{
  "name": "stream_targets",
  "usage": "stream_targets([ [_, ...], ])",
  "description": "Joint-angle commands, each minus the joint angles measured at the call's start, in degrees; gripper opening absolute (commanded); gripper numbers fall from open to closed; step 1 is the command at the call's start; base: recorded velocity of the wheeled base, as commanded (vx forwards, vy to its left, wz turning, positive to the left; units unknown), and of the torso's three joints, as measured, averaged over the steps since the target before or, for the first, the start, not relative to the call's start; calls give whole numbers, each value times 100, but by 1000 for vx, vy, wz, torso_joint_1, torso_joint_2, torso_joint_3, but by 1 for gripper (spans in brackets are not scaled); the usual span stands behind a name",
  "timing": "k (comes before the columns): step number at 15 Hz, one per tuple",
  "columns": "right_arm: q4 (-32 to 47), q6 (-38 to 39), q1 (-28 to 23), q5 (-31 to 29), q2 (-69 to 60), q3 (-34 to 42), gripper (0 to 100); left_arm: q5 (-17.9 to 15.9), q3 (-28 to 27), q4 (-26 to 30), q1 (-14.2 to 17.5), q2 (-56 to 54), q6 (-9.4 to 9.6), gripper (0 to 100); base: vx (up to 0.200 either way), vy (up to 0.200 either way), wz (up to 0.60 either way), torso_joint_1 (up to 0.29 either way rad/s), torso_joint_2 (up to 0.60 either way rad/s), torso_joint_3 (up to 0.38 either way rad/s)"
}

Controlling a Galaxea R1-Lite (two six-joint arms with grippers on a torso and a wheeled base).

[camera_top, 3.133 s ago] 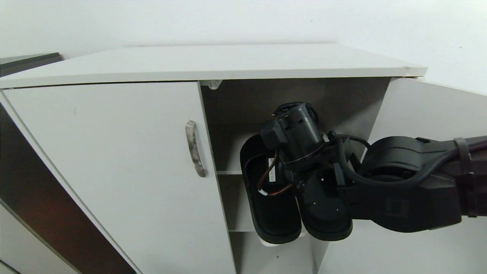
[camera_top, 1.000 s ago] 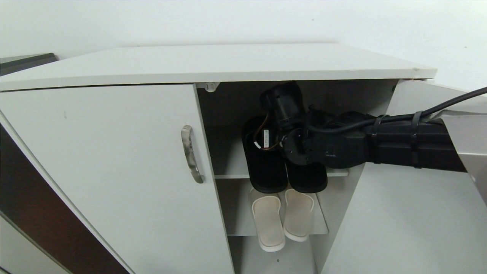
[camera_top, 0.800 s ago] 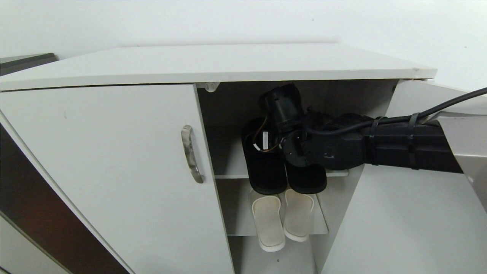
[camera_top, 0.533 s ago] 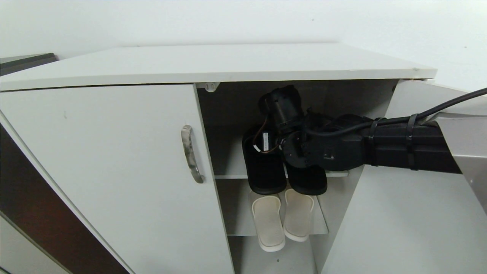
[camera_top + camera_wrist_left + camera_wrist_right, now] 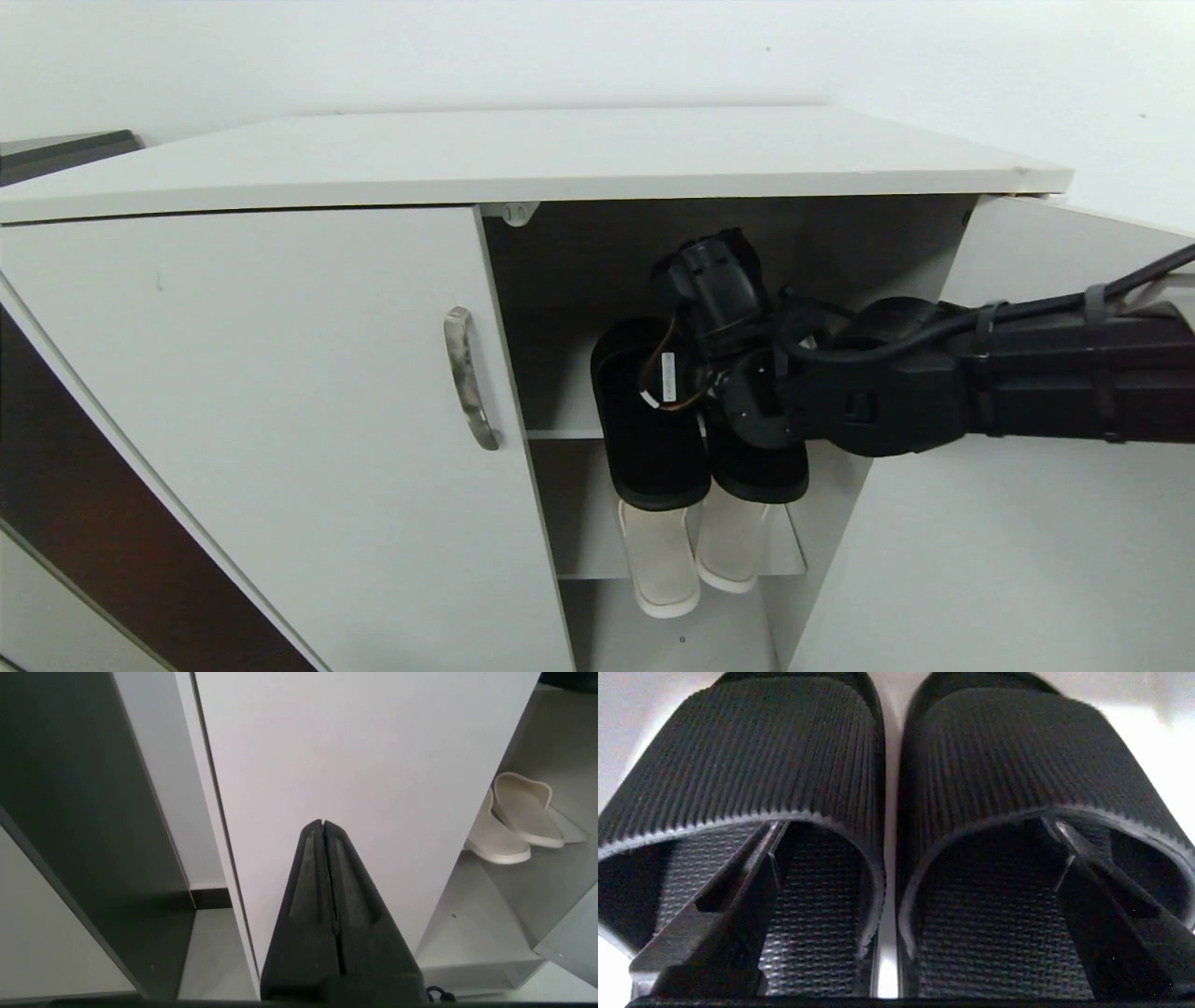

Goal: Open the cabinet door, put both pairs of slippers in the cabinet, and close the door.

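Head view first: the right arm is reaching into the open half of the cabinet (image 5: 523, 154), having let go of the black slippers (image 5: 653, 439) on the upper shelf (image 5: 560, 433). Their heels hang out past that shelf's front edge, in front of the white slippers (image 5: 658, 569), which already lie on the lower shelf (image 5: 789, 560).

Over to the right wrist view: the right gripper (image 5: 915, 829) is spread wide, 1 of its fingers (image 5: 719, 915) tucked under each strap, the 2 slippers side by side with a narrow gap between them.

Left gripper (image 5: 322, 826)? Pressed together, holding nothing, hanging before the closed left door (image 5: 374, 784).

So I judge this as the placing of pair 2, with pair 1 done. Next up calls for sliding the fingers back out without dragging the straps. After that, the open right door (image 5: 980, 560) needs swinging shut.
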Motion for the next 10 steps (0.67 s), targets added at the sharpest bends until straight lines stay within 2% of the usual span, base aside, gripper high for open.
stream_targets([
  [1, -251, 56, 385, -56, -844, 900, 100, 1, 0, -1, -4, -1, -1, 0, 0, 0, 0, 0, 0, 0],
  [4, -1192, 3, 623, -232, -1336, 1981, 100, 1, 0, -1, 4, 8, -1, 0, 0, 0, 0, 0, 0, 0],
  [7, -1447, -146, 632, -240, -1371, 2139, 100, 1, 0, -1, -4, -1, -1, 0, 0, 0, 0, 0, 0, 0],
  [8, -1464, -155, 728, -232, -1389, 2227, 0, 1, 0, -1, -4, -1, -1, 0, 0, 0, 0, 0, 0, 0],
  [10, -1464, -164, 851, -232, -1389, 2227, 0, 1, 0, -1, -4, -1, -1, 0, 0, 0, 0, 0, 0, 0],
])
